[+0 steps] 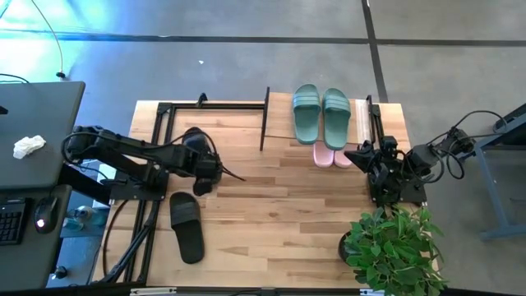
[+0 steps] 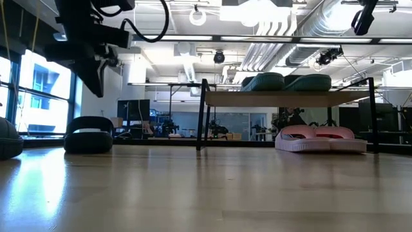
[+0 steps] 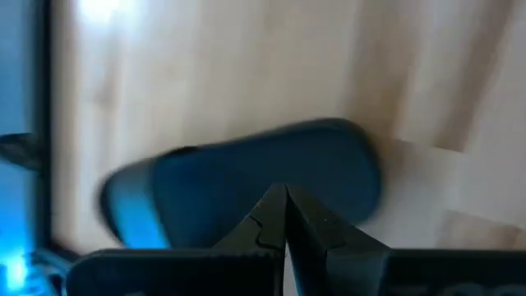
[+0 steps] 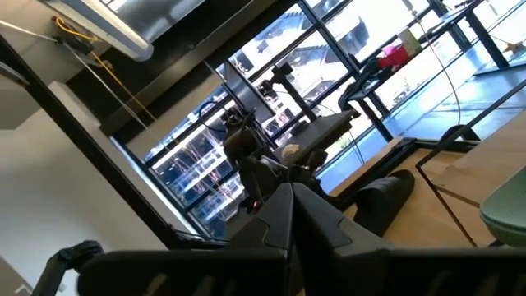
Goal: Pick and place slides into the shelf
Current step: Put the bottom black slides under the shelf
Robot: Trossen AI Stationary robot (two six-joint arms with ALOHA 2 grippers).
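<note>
Butcher-block tabletop (image 1: 271, 222) is seen from above, with the left gripper (image 1: 234, 176) stretched over it, fingers pressed together on nothing. One black slide (image 1: 186, 227) lies just behind that gripper, another (image 1: 197, 140) beside its wrist. Sage-green slides (image 1: 320, 113) sit on the shelf (image 1: 362, 115), pink slides (image 1: 333, 154) below. The right gripper (image 1: 362, 152) rests near them, beside a potted plant (image 1: 390, 242).

From table height, the shelf (image 2: 283, 98) carries the green pair (image 2: 286, 82).

In the left wrist view, closed fingertips (image 3: 283, 201) hover over a black slide (image 3: 246, 185).

In the right wrist view, fingers (image 4: 292, 201) meet.

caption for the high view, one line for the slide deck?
Left gripper shut above the black slides; green pair on the shelf, pink pair beneath.
</note>
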